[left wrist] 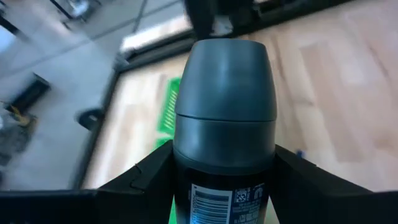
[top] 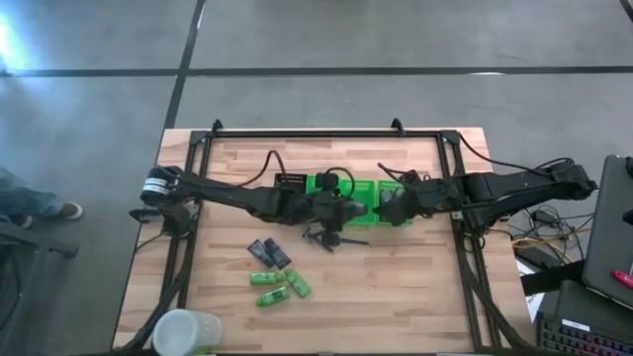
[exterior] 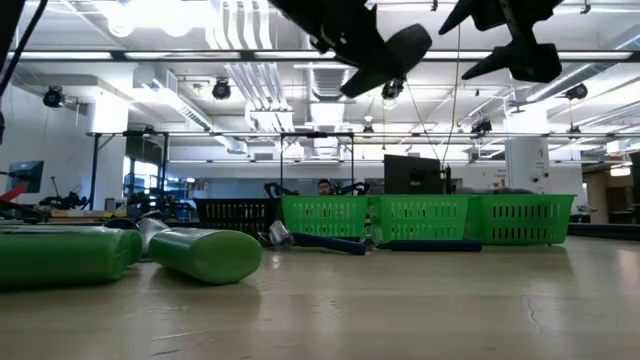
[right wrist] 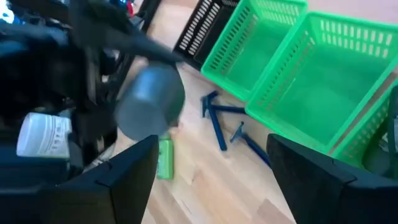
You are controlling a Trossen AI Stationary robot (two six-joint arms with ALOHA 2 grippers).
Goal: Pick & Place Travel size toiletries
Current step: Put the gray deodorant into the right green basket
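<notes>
My left gripper is over the table's middle, near the green trays, shut on a grey rounded bottle. The low view shows the bottle high above the table. My right gripper hovers open and empty over the green trays; in its wrist view its fingers stand wide apart. On the table lie thin blue razors, dark flat packets and green tubes, one tube on its side close to the low camera. My left gripper pinches the grey bottle between its two fingers, on the labelled lower body. The bottle lies along the fingers, and its rounded cap end sticks out past them. It is lifted clear of the table.
Three green trays stand in a row at the table's middle, toward the far side, with a black slotted tray at their left. A pale round container sits at the near left corner. Bare wood shows on the near right.
</notes>
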